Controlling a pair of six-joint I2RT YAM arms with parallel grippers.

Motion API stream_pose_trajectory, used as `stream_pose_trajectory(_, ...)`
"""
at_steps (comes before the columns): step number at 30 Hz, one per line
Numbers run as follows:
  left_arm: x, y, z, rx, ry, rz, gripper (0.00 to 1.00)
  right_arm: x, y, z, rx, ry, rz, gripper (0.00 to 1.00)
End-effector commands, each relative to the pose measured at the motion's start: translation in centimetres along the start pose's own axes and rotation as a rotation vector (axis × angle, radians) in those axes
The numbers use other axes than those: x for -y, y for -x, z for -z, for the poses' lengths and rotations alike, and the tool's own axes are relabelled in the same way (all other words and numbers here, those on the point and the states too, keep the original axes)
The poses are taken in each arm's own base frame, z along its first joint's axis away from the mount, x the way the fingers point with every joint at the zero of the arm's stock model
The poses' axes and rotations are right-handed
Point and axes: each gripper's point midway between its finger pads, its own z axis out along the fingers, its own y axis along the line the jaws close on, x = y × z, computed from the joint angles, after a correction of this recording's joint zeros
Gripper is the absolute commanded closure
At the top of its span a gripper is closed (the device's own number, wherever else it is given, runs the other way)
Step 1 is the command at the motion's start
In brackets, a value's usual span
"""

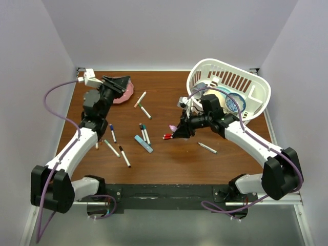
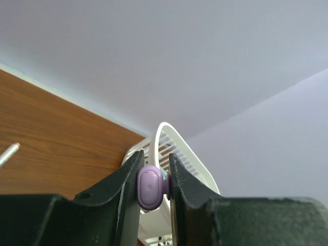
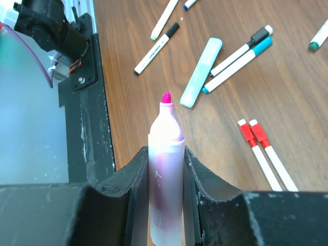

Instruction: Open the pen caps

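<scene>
Left jaws clamped on a smooth, rounded lilac pen cap [image 2: 151, 187] over the far-left of the wood-grain worktop [image 1: 169, 164]. We can't see its far end between them. Right jaws grip a pink highlighter barrel [image 3: 165, 174], magenta tip bare. Slim white markers [image 3: 271, 165] lie mid-worktop with red caps [image 3: 245, 130] on. White slatted basket [image 1: 246, 82] stands upright, with a blue-patterned dish [image 1: 236, 102] inside. The arm blocks the rest.

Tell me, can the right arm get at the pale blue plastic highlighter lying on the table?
Probably not yet: the right gripper is shut on an uncapped pink highlighter. Otherwise the way looks free; the pale blue highlighter lies uncovered nearby.
</scene>
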Motion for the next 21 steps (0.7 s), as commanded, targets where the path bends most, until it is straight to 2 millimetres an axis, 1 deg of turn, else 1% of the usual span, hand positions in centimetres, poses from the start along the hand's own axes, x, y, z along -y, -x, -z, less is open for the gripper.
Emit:
stream_pose_trajectory(1,-0.1,2.6,1.3,0.058,0.044,-0.012,1.00,1.1,-0.1,0.8,-0.024,-0.090,0.041,1.00)
stream_pose_trajectory(2,-2.1,2.6,1.8,0.054,0.096,-0.032,1.00,2.2,0.0,1.4,-0.038,-0.162,0.066,1.00)
stream_pose_trajectory(3,-4.3,1.9,2.5,0.024,0.167,-0.036,1.00,3.1,-0.7,1.9,-0.079,-0.219,0.094,1.00)
stream_pose_trajectory(4,-5.7,1.8,3.2,0.012,0.208,-0.036,1.00,5.1,-1.7,2.8,-0.127,-0.338,0.102,1.00)
stream_pose_trajectory(5,-8.7,1.7,4.5,0.009,0.276,-0.041,1.00,6.0,-2.5,3.2,-0.173,-0.382,0.102,1.00)
stream_pose_trajectory(6,-10.3,1.6,5.3,-0.001,0.308,-0.040,1.00,6.7,-4.9,3.3,-0.258,-0.397,0.071,1.00)
stream_pose_trajectory(7,-11.4,1.2,6.1,-0.026,0.312,-0.031,1.00,7.2,-6.3,3.6,-0.303,-0.417,0.064,1.00)
stream_pose_trajectory(8,-14.6,1.5,7.6,-0.017,0.381,-0.020,1.00,8.2,-8.4,4.2,-0.365,-0.475,0.060,1.00)
stream_pose_trajectory(9,-15.6,1.6,8.1,-0.015,0.393,-0.018,1.00,8.8,-9.3,5.1,-0.414,-0.511,0.084,1.00)
stream_pose_trajectory(10,-17.6,1.8,9.2,-0.016,0.433,-0.003,1.00,9.3,-9.7,5.7,-0.440,-0.548,0.094,1.00)
stream_pose_trajectory(11,-18.4,1.9,9.7,-0.016,0.449,-0.009,1.00,9.9,-10.0,6.5,-0.466,-0.594,0.108,1.00)
stream_pose_trajectory(12,-19.1,2.3,10.0,-0.008,0.462,-0.013,1.00,9.8,-10.0,6.8,-0.464,-0.599,0.115,1.00)
stream_pose_trajectory(13,-20.2,2.7,10.5,-0.003,0.489,-0.021,1.00,9.8,-10.3,7.0,-0.471,-0.602,0.112,0.98)
stream_pose_trajectory(15,-21.3,3.2,10.8,0.002,0.521,-0.032,1.00,10.2,-11.0,7.6,-0.505,-0.620,0.116,0.96)
stream_pose_trajectory(16,-22.3,3.5,11.0,0.008,0.551,-0.036,1.00,10.4,-11.4,7.7,-0.523,-0.622,0.113,0.93)
stream_pose_trajectory(17,-22.7,3.7,11.1,0.009,0.566,-0.034,1.00,10.5,-11.8,7.7,-0.542,-0.614,0.113,0.93)
stream_pose_trajectory(19,-23.8,4.0,11.4,0.013,0.585,-0.008,1.00,10.4,-13.1,7.5,-0.603,-0.581,0.081,0.92)
stream_pose_trajectory(21,-24.3,4.3,11.4,0.019,0.593,0.003,1.00,10.0,-14.1,7.3,-0.647,-0.539,0.059,0.91)
